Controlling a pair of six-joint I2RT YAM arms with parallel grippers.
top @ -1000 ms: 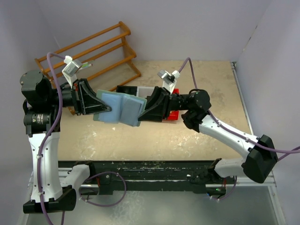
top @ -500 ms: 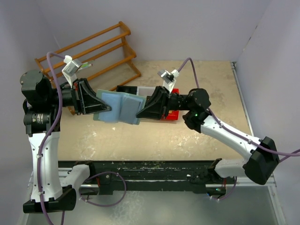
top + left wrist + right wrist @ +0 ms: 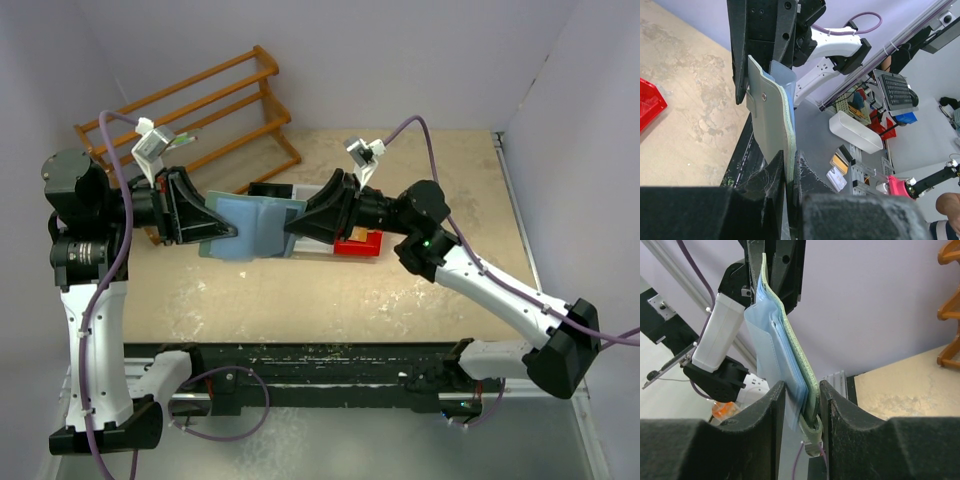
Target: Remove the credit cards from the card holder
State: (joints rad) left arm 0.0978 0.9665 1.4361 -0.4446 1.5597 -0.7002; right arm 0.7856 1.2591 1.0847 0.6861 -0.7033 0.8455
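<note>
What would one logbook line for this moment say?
card holder: held above table | left fingers: clamped on one edge | right fingers: astride opposite edge, grip unclear

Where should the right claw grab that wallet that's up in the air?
Its thin right edge, coming from the right. The left gripper is shut on the left edge of the card holder, holding it off the table, so that far edge points at the right gripper.

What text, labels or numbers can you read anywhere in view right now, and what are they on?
No text can be read in any view.
card holder: no print shows on it.
label on the left arm: too small to read.
keyboard in the background: keys blurred.
</note>
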